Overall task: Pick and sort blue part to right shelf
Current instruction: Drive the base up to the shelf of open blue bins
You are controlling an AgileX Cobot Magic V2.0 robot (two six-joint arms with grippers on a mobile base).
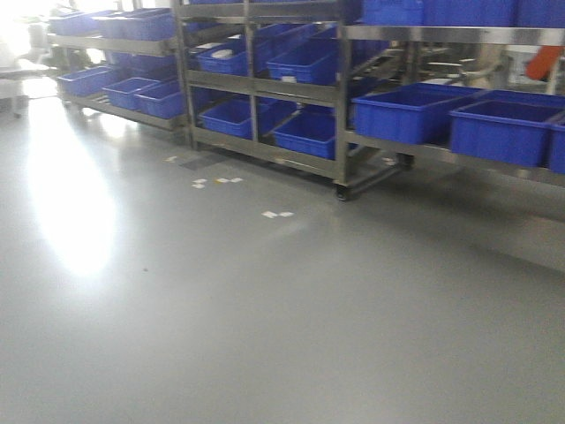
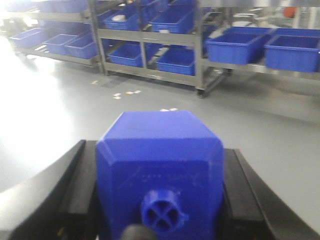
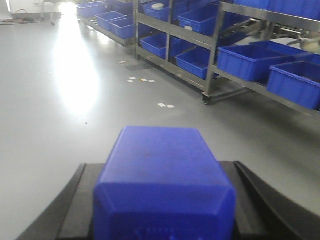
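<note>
The left gripper [image 2: 159, 167] is clamped on the left blue part [image 2: 160, 135], its black fingers [image 2: 75, 195] pressed to either flank. The part rides out over open floor, well apart from any rack. My worry is that the hold bears on a block with bevelled edges, so a jolt of the base could let it twist, creep forward and drop. The right gripper [image 3: 161, 195] is likewise closed on the right blue part [image 3: 165, 155], which has the same slanted shoulders and runs the same risk. With both claws full, neither arm is free to re-seat a slipping part. A broad glare patch [image 1: 71, 212] whitens the floor at far left and could wash out the cameras if the robot turns that way. Beyond it stand the far rack [image 1: 106, 44] and then the middle rack [image 1: 225, 84], both loaded with smaller blue bins [image 1: 305, 62] much like the target's, so a drop-off at the wrong rack is an easy mistake. White floor marks [image 1: 276, 214] lie flat before the middle rack and are no obstacle. The caster foot [image 1: 341, 192] at that rack's right corner sticks out and could catch the base on a close approach. The right shelf [image 1: 441, 35] stands furthest right, its large blue bins [image 1: 410, 110] sitting under a steel beam. Each part must clear the bin rims and that beam, and a low reach would knock a bin. An orange object [image 1: 545, 60] shows at top right, and I cannot tell what it is.
</note>
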